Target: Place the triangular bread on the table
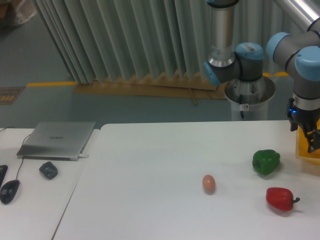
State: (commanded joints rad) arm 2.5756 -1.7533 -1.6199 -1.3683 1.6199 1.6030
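Arm: the UR5e (300,65) stood at the far right edge of the view, its wrist pointing down over the right end of the table.
Gripper: the gripper (311,140) hung low at the right border, partly cut off by the frame; whether its jaws were wide, narrow or holding something could not be told.
Yellow container: a yellow-orange container (307,150) sat at the right edge of the table, directly at the gripper, only a sliver of it in view.
Triangular bread: no golden-tan lump showed anywhere in the view, so its place could not be told.
Table: the table (150,175) was white and smooth, with a rounded far-left corner.
Green pepper: a green pepper (266,162) lay just left of the yellow container.
Red pepper: a red pepper (281,198) lay nearer the camera than the green one, stem pointing right.
Egg: a small pinkish-brown egg (209,183) stood left of both peppers, apart from them.
Desk: the adjoining desk (35,205) carried a closed grey laptop (57,140), a dark mouse (10,190) and a small dark object (48,170).
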